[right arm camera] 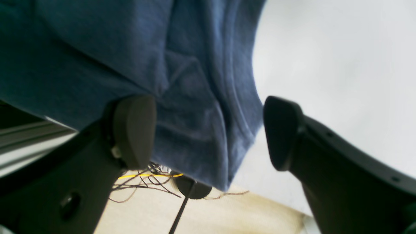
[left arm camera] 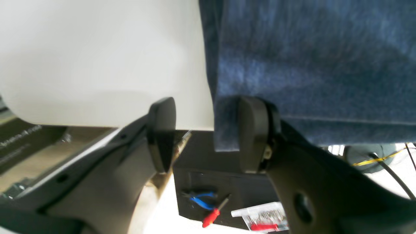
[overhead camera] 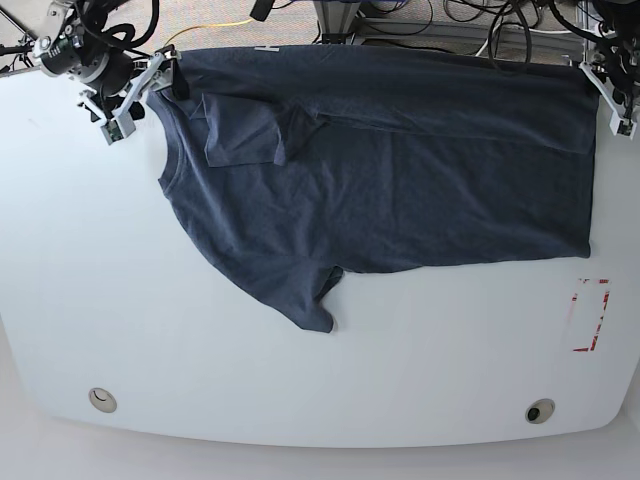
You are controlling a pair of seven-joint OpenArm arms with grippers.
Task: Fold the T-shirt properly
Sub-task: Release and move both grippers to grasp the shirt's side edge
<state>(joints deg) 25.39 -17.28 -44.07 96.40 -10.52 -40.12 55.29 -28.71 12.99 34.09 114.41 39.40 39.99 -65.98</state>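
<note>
Both grippers are standing with jaws apart at the far edge of the table (overhead camera: 300, 400), holding nothing: the right gripper (right arm camera: 208, 133) wide beside the shoulder, the left gripper (left arm camera: 208, 136) narrower at the hem corner. One long fold is lying along the far side of the T-shirt (overhead camera: 400, 190); the near sleeve and the remaining folds are waiting.

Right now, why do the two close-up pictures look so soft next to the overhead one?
Left wrist view: the T-shirt weave smears and the white table glares. Right wrist view: the cloth is dim and soft, the table behind washed out. Base view: evenly lit and sharper, with the table edges bowed by the lens.
</note>
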